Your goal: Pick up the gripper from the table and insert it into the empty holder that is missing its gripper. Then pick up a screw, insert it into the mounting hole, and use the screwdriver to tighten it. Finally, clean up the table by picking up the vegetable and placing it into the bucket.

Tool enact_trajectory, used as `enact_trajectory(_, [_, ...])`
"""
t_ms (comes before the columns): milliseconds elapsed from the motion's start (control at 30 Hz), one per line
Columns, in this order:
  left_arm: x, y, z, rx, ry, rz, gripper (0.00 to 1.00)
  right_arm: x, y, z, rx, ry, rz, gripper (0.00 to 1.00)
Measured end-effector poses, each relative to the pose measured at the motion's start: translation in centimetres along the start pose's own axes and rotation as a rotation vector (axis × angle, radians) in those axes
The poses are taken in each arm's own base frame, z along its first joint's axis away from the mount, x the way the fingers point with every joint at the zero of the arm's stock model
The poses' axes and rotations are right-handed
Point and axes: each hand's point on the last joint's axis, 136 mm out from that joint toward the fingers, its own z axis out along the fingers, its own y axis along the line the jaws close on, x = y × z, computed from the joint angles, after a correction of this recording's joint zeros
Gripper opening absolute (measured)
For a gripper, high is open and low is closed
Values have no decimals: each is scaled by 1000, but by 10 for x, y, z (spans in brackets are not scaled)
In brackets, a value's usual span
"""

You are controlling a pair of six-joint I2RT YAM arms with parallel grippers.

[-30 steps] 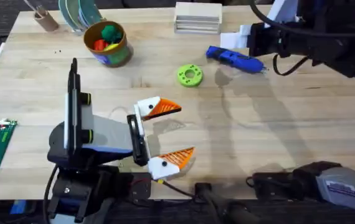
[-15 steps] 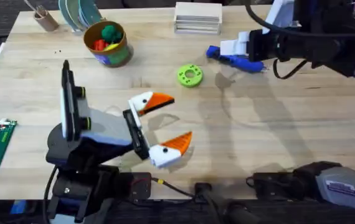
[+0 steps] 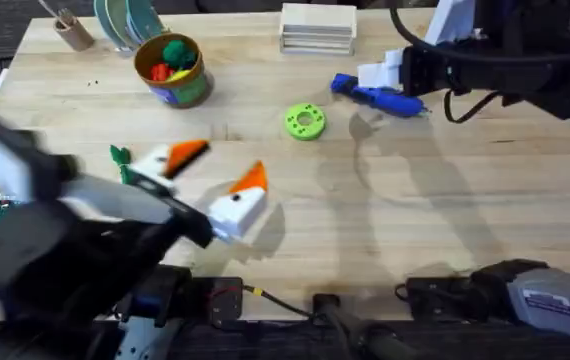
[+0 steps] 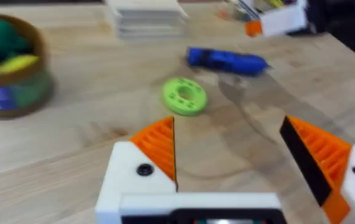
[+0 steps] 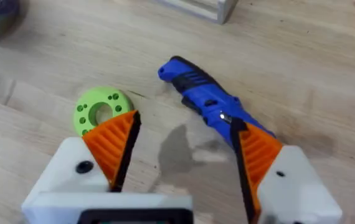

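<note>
The left hand (image 3: 215, 175) hangs over the bench (image 3: 445, 220) at about 8 o'clock in the overhead view, its arm large and blurred close under the camera. Its white fingers with orange ribbed pads (image 4: 159, 143) stand apart with nothing between them.

The right hand (image 5: 184, 155) sits at about 1 o'clock on the bench, fingers spread wide and empty, just above the screwdriver (image 3: 377, 96). The blue screwdriver lies flat on the wood, and from the right wrist camera one orange pad (image 5: 258, 152) seems to overlap its near end, though contact is hard to judge.

A green disc with holes (image 3: 305, 122) lies near the screwdriver, toward 12 o'clock from the bench's middle. The bucket (image 3: 173, 72) stands at about 11 o'clock, holding green, red and yellow pieces.
</note>
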Motion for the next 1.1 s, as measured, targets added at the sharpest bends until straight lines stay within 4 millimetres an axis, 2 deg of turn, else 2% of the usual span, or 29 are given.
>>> enact_trajectory(67, [-18,8,-11,-91,-19,13,993,-3,0,-1,3,-7,-1,908])
enact_trajectory(133, [-27,18,-18,-167,-5,11,993,-4,0,-1,3,-8,-2,908])
enact_trajectory(400, [-37,56,-20,-411,235,-48,993,-3,-1,-1,7,-6,-1,908])
enact_trajectory(667, [-56,91,-37,-672,515,-53,991,-3,-1,-1,7,-6,-1,908])
enact_trajectory(867, [-81,107,-13,-712,512,-41,993,-3,-1,-1,7,-6,-1,908])
enact_trajectory(1100, [-70,120,-5,-746,570,-94,992,-3,-1,-1,7,-6,-1,908])
